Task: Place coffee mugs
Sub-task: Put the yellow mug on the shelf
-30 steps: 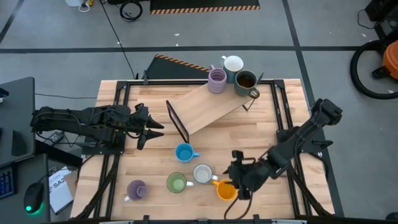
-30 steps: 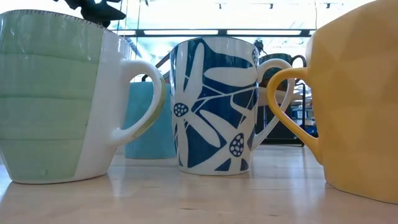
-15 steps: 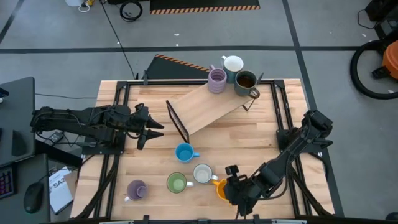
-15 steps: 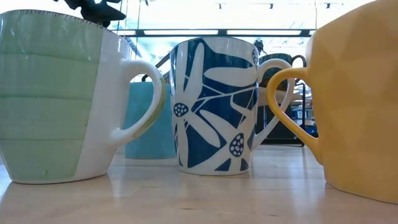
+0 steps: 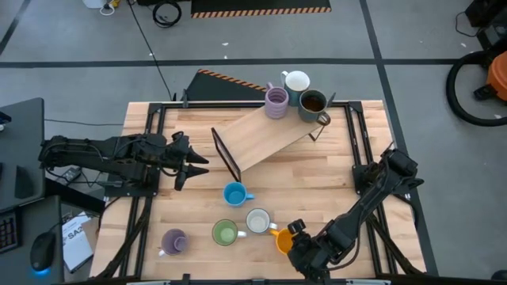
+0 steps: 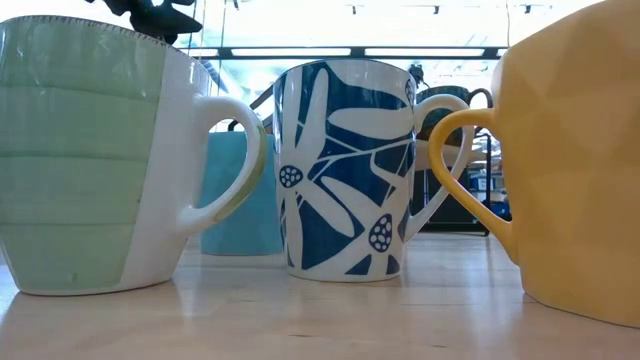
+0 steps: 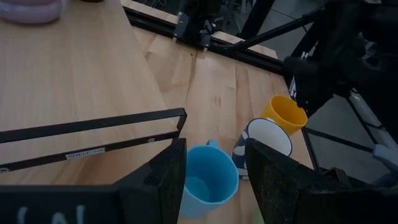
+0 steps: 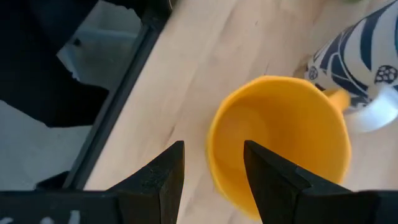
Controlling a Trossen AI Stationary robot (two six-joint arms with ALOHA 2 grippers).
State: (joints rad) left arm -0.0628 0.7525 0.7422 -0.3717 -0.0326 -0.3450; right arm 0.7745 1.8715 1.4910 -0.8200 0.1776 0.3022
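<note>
The coffee mugs sit in two groups on the table (image 5: pixel 333 162): a lilac mug (image 5: pixel 276 101), a white mug (image 5: pixel 297 81) and a dark green mug (image 5: pixel 314 104) cluster at the raised far end of a sloped wooden board (image 5: pixel 265 141), which looks like where they are meant to go, while a blue mug (image 5: pixel 234 194), a green mug (image 5: pixel 225 233), a white patterned mug (image 5: pixel 257 221), an orange mug (image 5: pixel 283 240) and a second lilac mug (image 5: pixel 173 241) wait near the front edge, all upright. The right tool (image 5: pixel 302 246) hangs just beside the orange mug at the front of the table, and I judge it is lining up to take that mug by its rim. Its wrist view makes this plain where the overhead view cannot: the fingers (image 8: pixel 163 172) are spread with nothing between them, and the orange mug's open mouth lies just beyond them, its handle toward the patterned mug. The left tool (image 5: pixel 192 165) waits at the table's left side, also spread and empty, looking toward the blue mug past the board's black frame (image 7: pixel 93 127). The low view best shows the blue leaf pattern on the white mug; only the overhead shows all the mugs already up on the board.
</note>
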